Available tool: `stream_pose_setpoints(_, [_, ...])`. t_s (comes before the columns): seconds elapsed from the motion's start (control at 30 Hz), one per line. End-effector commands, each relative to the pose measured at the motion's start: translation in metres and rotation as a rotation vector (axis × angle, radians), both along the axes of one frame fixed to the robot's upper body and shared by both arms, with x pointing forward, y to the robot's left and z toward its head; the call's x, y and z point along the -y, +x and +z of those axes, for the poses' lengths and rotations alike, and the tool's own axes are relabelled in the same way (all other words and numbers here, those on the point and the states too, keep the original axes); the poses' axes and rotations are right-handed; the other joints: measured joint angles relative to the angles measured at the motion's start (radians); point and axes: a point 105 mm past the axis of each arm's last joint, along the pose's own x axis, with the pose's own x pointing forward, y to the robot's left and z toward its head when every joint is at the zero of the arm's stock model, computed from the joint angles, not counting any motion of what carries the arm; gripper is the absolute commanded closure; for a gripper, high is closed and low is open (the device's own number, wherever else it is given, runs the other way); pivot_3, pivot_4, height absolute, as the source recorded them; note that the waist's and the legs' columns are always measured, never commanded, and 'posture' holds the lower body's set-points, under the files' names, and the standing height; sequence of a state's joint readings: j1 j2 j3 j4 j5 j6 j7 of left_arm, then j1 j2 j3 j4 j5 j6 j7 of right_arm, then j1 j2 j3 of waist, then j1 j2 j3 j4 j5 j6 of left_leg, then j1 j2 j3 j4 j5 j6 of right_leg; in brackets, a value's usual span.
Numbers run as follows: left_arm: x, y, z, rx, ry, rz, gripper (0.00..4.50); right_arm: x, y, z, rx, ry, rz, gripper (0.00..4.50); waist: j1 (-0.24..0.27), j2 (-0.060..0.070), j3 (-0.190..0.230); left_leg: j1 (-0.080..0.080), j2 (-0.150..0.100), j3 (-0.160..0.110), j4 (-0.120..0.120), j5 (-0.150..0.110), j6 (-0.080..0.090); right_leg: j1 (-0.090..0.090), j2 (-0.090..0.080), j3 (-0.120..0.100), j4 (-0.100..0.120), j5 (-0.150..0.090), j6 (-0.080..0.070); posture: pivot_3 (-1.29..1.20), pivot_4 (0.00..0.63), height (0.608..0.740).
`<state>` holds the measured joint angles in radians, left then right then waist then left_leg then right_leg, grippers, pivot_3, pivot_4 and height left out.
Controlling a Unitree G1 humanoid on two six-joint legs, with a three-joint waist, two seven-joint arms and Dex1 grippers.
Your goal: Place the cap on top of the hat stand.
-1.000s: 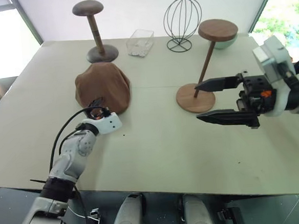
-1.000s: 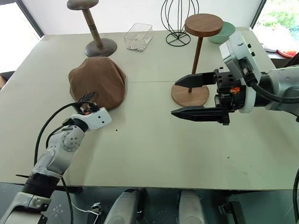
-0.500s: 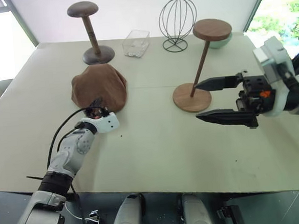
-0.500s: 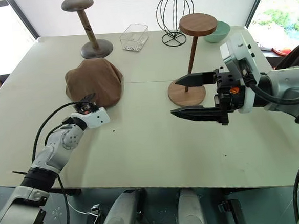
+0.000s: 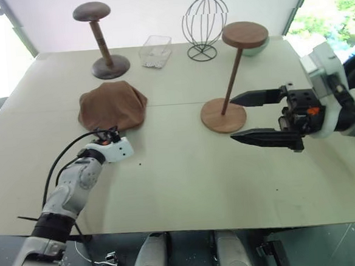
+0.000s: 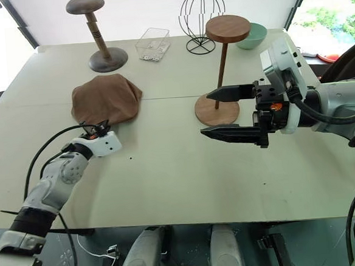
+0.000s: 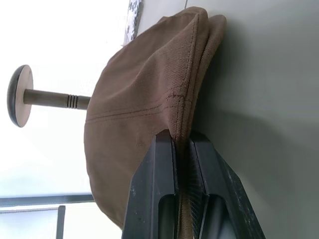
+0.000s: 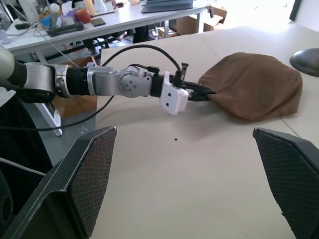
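A soft brown suede-like flat cap (image 5: 112, 109) is lying on the pale tabletop (image 5: 181, 181), on the robot's left side, just in front of a shorter dark wooden stand with a thick turned stem and a domed top (image 5: 98, 40). The left tool (image 6: 100, 129) is reaching in level with the surface and is pinching the near edge of the cap; in the left wrist view its two black fingers (image 7: 158, 189) are pressed together with the brim's stitched seam caught between them, the cap otherwise resting flat. Well apart from it, toward the robot's right, the tall reddish-brown wooden hat stand with a thin straight stem (image 5: 234, 68) is standing on its flat round base, its flat top disc bare. The right tool (image 5: 252, 117) is hovering above the tabletop just beside that stand's base, pointing across toward the left, its two long black fingers (image 5: 260, 95) spread wide apart with nothing between them. Along the far edge, a small clear plastic box (image 5: 156, 50) is sitting between the dark stand and a black wire head-shaped cage (image 5: 204, 20), and a pale green bowl (image 6: 253, 36) is peeking out behind the tall stand's top disc. The right wrist view is looking across the tabletop at the left arm gripping the cap's edge.
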<state>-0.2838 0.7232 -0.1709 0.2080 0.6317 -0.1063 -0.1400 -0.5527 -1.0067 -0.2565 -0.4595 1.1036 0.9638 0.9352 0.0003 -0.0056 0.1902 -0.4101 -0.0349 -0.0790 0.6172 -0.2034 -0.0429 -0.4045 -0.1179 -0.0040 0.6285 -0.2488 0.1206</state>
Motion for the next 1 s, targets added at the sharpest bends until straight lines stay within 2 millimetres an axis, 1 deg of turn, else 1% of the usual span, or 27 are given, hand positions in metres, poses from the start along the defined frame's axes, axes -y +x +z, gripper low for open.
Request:
stream_pose_setpoints(0.03, [-0.056, -0.008, 0.008, -0.019, 0.061, 0.133, 4.47, -0.002, -0.006, 0.010, 0.062, 0.005, 0.016, 0.00, -0.014, -0.001, 0.000, 0.000, 0.000, -0.001, -0.001, 0.000, 0.000, -0.001, 0.001, 0.000, 0.000, 0.000, 0.000, 0.00, 0.150, 0.740])
stream_pose_setpoints(0.07, [-0.061, -0.008, 0.013, -0.008, 0.068, 0.135, 4.47, -0.001, -0.005, 0.010, 0.064, 0.003, 0.014, 0.00, -0.018, -0.001, 0.000, 0.000, 0.000, -0.001, -0.001, 0.000, 0.000, -0.002, 0.001, 0.000, 0.001, 0.000, 0.000, 0.00, 0.150, 0.740])
stream_pose_setpoints(0.1, [-0.066, -0.008, 0.026, 0.018, 0.076, 0.129, 4.47, 0.000, -0.005, 0.011, 0.068, 0.000, 0.009, 0.00, -0.019, -0.001, 0.000, 0.000, 0.001, -0.001, -0.002, 0.000, 0.000, -0.002, 0.002, 0.000, 0.001, 0.000, 0.000, 0.00, 0.150, 0.740])
stream_pose_setpoints(0.13, [-0.069, -0.008, 0.035, 0.036, 0.079, 0.121, 4.47, 0.001, -0.005, 0.012, 0.071, -0.001, 0.006, 0.00, -0.018, -0.002, 0.000, 0.000, 0.001, -0.001, -0.002, 0.000, 0.000, -0.003, 0.002, 0.000, 0.001, 0.000, 0.000, 0.00, 0.150, 0.740])
stream_pose_setpoints(0.17, [-0.070, -0.007, 0.052, 0.072, 0.088, 0.106, 4.47, 0.003, -0.004, 0.014, 0.078, -0.004, -0.003, 0.00, -0.017, -0.003, 0.001, 0.000, 0.001, -0.001, -0.002, 0.000, 0.000, -0.003, 0.002, 0.000, 0.001, 0.000, 0.000, 0.00, 0.150, 0.740])
stream_pose_setpoints(0.23, [-0.066, -0.005, 0.090, 0.157, 0.097, 0.062, 4.47, 0.006, -0.002, 0.017, 0.092, -0.012, -0.020, 0.00, -0.013, -0.005, 0.003, -0.002, 0.001, -0.001, -0.002, 0.000, 0.000, -0.004, 0.002, 0.000, 0.001, 0.000, -0.001, 0.00, 0.150, 0.740])
stream_pose_setpoints(0.27, [-0.060, -0.004, 0.111, 0.204, 0.093, 0.030, 4.47, 0.008, -0.001, 0.018, 0.103, -0.019, -0.027, 0.00, -0.010, -0.006, 0.003, -0.002, 0.001, -0.001, -0.002, 0.000, 0.000, -0.005, 0.001, 0.000, 0.000, 0.000, -0.001, 0.00, 0.150, 0.740])
stream_pose_setpoints(0.33, [-0.051, -0.003, 0.135, 0.258, 0.091, -0.007, 4.47, 0.011, 0.000, 0.020, 0.116, -0.027, -0.035, 0.00, -0.002, -0.007, 0.004, -0.006, 0.001, -0.001, -0.001, 0.000, 0.000, -0.007, 0.000, -0.001, 0.000, 0.000, -0.001, 0.00, 0.150, 0.740])
stream_pose_setpoints(0.43, [-0.014, 0.000, 0.198, 0.415, 0.037, -0.130, 4.47, 0.024, 0.006, 0.034, 0.151, -0.015, -0.086, 0.00, 0.017, -0.008, 0.004, -0.014, 0.000, 0.000, 0.003, 0.000, 0.000, -0.011, -0.001, -0.001, -0.001, 0.002, 0.002, 0.00, 0.150, 0.740])
stream_pose_setpoints(0.47, [-0.004, 0.000, 0.213, 0.450, 0.021, -0.163, 4.47, 0.027, 0.008, 0.038, 0.159, -0.012, -0.100, 0.00, 0.020, -0.009, 0.005, -0.018, -0.001, -0.001, 0.006, 0.000, 0.000, -0.012, -0.001, -0.001, -0.001, 0.003, 0.003, 0.00, 0.150, 0.740])
stream_pose_setpoints(0.5, [0.002, 0.000, 0.221, 0.464, 0.013, -0.179, 4.47, 0.029, 0.009, 0.040, 0.162, -0.011, -0.106, 0.00, 0.020, -0.010, 0.005, -0.020, -0.001, 0.000, 0.007, 0.000, 0.000, -0.014, -0.001, -0.001, -0.001, 0.004, 0.006, 0.00, 0.150, 0.740])
stream_pose_setpoints(0.53, [0.017, -0.001, 0.237, 0.502, -0.004, -0.229, 4.47, 0.034, 0.011, 0.044, 0.172, -0.017, -0.125, 0.00, 0.017, -0.010, 0.005, -0.022, -0.001, 0.000, 0.009, 0.000, 0.000, -0.014, -0.001, -0.001, -0.001, 0.005, 0.008, 0.00, 0.150, 0.740])
stream_pose_setpoints(0.57, [0.028, -0.002, 0.248, 0.526, -0.014, -0.264, 4.47, 0.038, 0.012, 0.046, 0.180, -0.021, -0.137, 0.00, 0.014, -0.010, 0.005, -0.022, -0.002, 0.001, 0.010, -0.001, 0.001, -0.014, -0.001, -0.001, -0.002, 0.006, 0.009, 0.00, 0.150, 0.740])
stream_pose_setpoints(0.63, [0.046, -0.005, 0.264, 0.555, -0.042, -0.319, 4.47, 0.045, 0.014, 0.050, 0.189, -0.028, -0.163, 0.00, 0.012, -0.010, 0.005, -0.023, -0.002, 0.001, 0.011, -0.001, 0.002, -0.014, -0.001, -0.001, -0.001, 0.006, 0.010, 0.00, 0.150, 0.740])
stream_pose_setpoints(0.73, [0.090, -0.011, 0.287, 0.590, -0.122, -0.475, 4.47, 0.065, 0.017, 0.059, 0.194, -0.020, -0.235, 0.00, 0.010, -0.010, 0.006, -0.023, -0.002, 0.001, 0.012, -0.001, 0.002, -0.015, -0.001, -0.001, 0.001, 0.006, 0.010, 0.00, 0.150, 0.740])
stream_pose_setpoints(0.9, [0.138, -0.024, 0.300, 0.610, -0.169, -0.672, 4.47, 0.091, 0.017, 0.072, 0.205, 0.016, -0.329, 0.00, 0.004, -0.010, 0.006, -0.023, -0.001, 0.002, 0.013, -0.001, 0.002, -0.014, 0.000, -0.001, 0.002, 0.007, 0.010, 0.00, 0.150, 0.740])
stream_pose_setpoints(1.0, [0.158, -0.031, 0.306, 0.624, -0.197, -0.764, 4.47, 0.108, 0.017, 0.077, 0.203, 0.037, -0.391, 0.00, 0.004, -0.010, 0.006, -0.023, -0.001, 0.002, 0.014, -0.001, 0.003, -0.014, 0.000, 0.000, 0.002, 0.007, 0.010, 0.00, 0.150, 0.740])
